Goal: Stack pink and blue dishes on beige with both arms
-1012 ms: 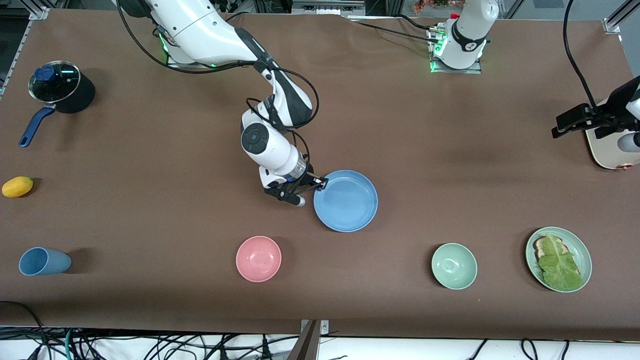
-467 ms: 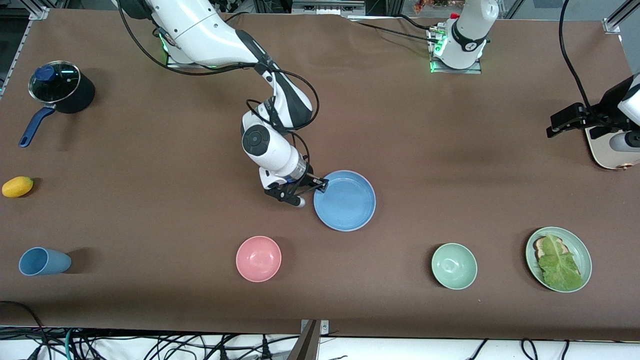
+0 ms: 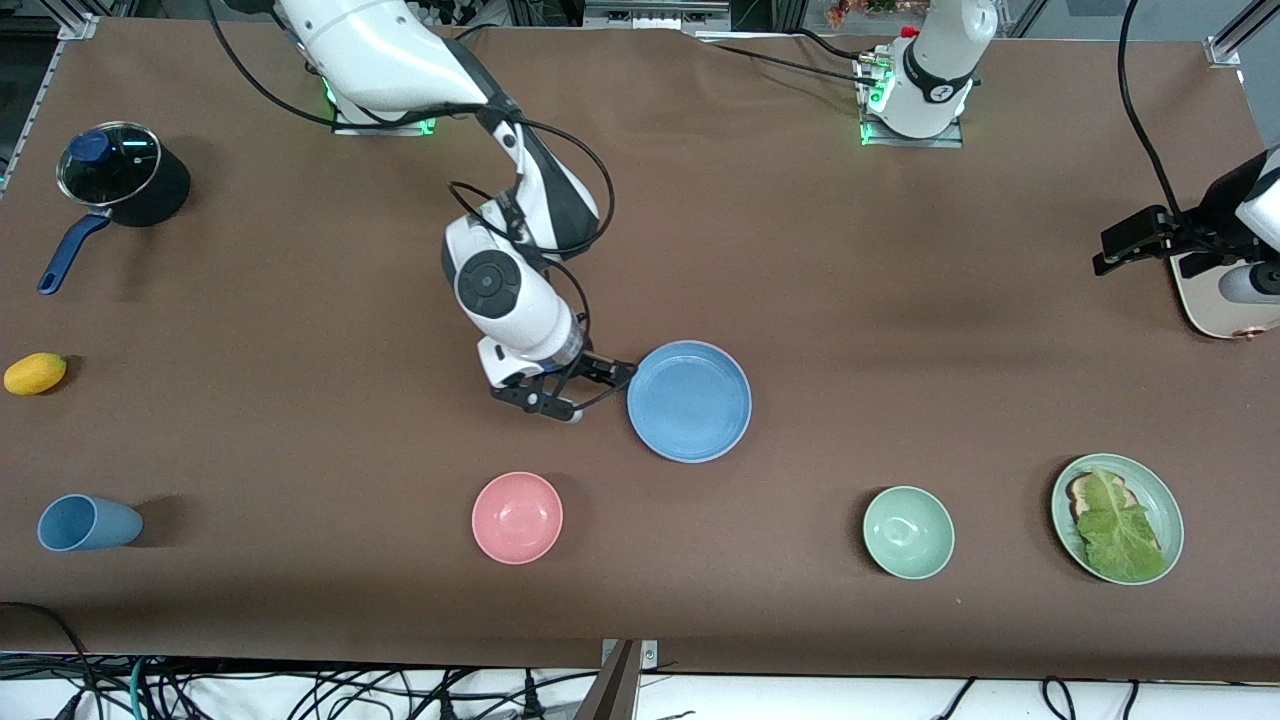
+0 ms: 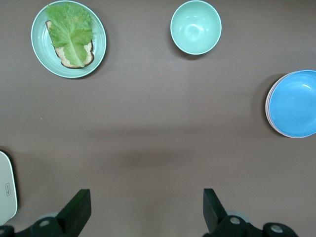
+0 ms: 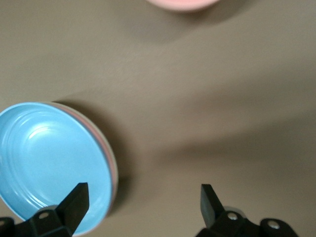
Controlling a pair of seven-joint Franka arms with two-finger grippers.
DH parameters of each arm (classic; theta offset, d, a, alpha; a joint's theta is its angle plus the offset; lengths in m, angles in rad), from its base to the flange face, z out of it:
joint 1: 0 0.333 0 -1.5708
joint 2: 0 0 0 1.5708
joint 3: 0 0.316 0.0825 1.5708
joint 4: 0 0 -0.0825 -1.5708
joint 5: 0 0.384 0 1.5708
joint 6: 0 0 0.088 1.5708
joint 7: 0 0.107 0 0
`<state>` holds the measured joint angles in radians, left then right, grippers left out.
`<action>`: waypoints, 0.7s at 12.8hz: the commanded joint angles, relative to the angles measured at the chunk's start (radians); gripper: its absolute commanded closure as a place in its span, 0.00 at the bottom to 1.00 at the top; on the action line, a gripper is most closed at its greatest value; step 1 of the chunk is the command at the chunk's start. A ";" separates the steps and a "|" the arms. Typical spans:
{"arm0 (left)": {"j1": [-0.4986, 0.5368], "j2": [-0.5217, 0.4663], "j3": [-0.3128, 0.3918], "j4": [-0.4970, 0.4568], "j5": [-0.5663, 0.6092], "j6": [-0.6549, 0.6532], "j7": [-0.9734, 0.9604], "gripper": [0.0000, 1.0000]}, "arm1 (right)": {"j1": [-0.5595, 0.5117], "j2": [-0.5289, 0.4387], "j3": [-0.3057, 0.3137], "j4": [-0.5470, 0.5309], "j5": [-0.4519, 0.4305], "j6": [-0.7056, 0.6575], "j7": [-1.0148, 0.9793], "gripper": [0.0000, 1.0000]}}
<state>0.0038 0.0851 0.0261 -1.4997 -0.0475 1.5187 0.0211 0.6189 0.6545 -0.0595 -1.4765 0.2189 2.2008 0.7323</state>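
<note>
The blue plate point(image 3: 689, 401) lies mid-table on top of a stack. In the right wrist view a thin rim of the pink plate point(image 5: 113, 170) peeks out under the blue plate point(image 5: 49, 163). The beige plate is hidden beneath them. My right gripper point(image 3: 588, 388) hangs open just beside the stack, toward the right arm's end of the table, holding nothing. My left gripper point(image 3: 1125, 243) is open and empty, up in the air by the toaster at the left arm's end. Its wrist view shows the blue plate point(image 4: 296, 102) far off, over bare table.
A pink bowl point(image 3: 517, 517), a green bowl point(image 3: 908, 532) and a green plate with bread and lettuce point(image 3: 1117, 518) sit nearer the front camera. A blue cup point(image 3: 85, 522), a yellow fruit point(image 3: 35, 373) and a lidded pot point(image 3: 120, 180) are at the right arm's end. The cream toaster point(image 3: 1215, 305) is at the left arm's end.
My right gripper has let go of the blue plate's rim and drawn away toward the right arm's end. The plate has settled flat. The left gripper shifted slightly.
</note>
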 commanded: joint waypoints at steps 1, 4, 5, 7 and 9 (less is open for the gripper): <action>-0.005 -0.010 -0.002 0.004 0.029 -0.012 0.017 0.00 | 0.001 -0.122 -0.115 -0.025 -0.004 -0.230 -0.242 0.00; -0.005 -0.010 0.000 0.004 0.029 -0.012 0.022 0.00 | 0.001 -0.235 -0.264 -0.042 -0.004 -0.473 -0.477 0.00; -0.002 -0.010 0.001 0.006 0.029 -0.012 0.023 0.00 | 0.001 -0.278 -0.328 -0.050 -0.004 -0.534 -0.572 0.00; 0.005 0.001 0.005 0.006 0.026 -0.011 0.095 0.00 | 0.001 -0.331 -0.434 -0.044 -0.016 -0.607 -0.696 0.00; 0.005 0.005 0.005 0.022 0.029 -0.011 0.112 0.00 | -0.027 -0.366 -0.470 -0.021 -0.021 -0.654 -0.767 0.00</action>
<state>0.0051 0.0872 0.0334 -1.4987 -0.0475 1.5186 0.0928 0.6034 0.3394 -0.5190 -1.4823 0.2160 1.5741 0.0130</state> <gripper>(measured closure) 0.000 0.000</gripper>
